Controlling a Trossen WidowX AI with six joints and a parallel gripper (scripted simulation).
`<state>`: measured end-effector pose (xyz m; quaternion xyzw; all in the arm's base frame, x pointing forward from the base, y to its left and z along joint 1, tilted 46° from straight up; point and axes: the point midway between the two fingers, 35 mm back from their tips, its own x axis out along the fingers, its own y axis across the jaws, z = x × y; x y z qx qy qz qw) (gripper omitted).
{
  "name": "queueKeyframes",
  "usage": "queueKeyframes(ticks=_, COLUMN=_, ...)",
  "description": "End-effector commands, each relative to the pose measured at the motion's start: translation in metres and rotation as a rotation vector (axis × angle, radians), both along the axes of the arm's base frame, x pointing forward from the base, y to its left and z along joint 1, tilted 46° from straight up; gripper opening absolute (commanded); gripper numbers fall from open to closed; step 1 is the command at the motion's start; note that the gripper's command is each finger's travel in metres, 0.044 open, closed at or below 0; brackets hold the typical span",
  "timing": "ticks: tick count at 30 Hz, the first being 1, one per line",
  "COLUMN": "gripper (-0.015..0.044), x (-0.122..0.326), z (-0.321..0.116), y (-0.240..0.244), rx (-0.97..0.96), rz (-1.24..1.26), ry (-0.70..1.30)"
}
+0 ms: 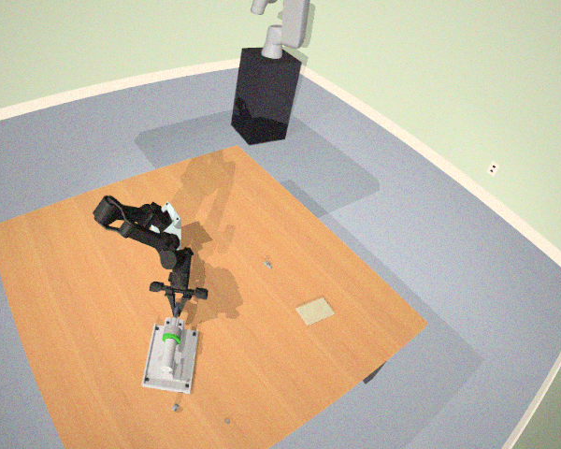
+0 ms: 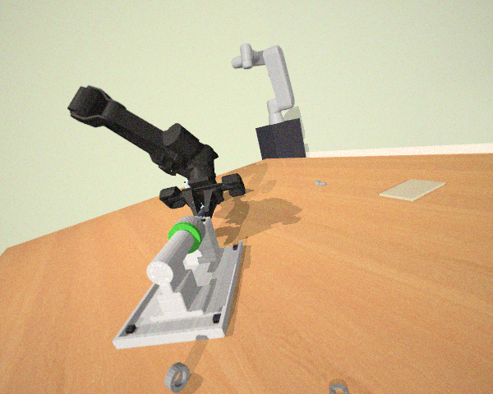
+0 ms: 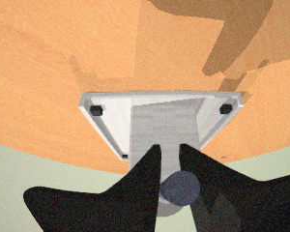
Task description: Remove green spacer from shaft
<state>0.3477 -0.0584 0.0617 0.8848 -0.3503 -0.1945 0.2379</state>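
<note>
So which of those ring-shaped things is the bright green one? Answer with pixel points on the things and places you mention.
The green spacer [image 1: 170, 337] [image 2: 173, 229], up on the light grey fixture. The two grey rings [image 2: 169, 378] [image 2: 338, 387] lie off it, on the table.

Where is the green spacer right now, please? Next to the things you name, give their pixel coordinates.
In the exterior view, the green spacer [image 1: 171, 338] [image 2: 185, 229] sits around the assembly's far end, beside the big housing block [image 2: 163, 264].

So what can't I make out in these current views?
- Top and exterior: the shaft's length inside the white cylindrical housing, hidden by its walls.
- Exterior: the lower grey ring, cut by the bottom edge.
- Top: the small grey bolt-like piece's shape, too small.
</note>
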Motion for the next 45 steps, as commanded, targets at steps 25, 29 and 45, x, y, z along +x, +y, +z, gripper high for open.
queueKeyframes(ticks=25, gripper=0.0000, x=-0.0037, z=-0.0020, y=0.0012, rx=0.002, rz=-0.001, ry=-0.001)
queueKeyframes(ticks=29, gripper=0.0000, x=-0.0040, z=-0.0022, y=0.0013, rx=0.002, rz=-0.001, ry=-0.001)
queueKeyframes(ticks=45, gripper=0.0000, x=-0.0053, z=-0.0029, y=0.0018, rx=0.002, rz=-0.001, ry=0.000)
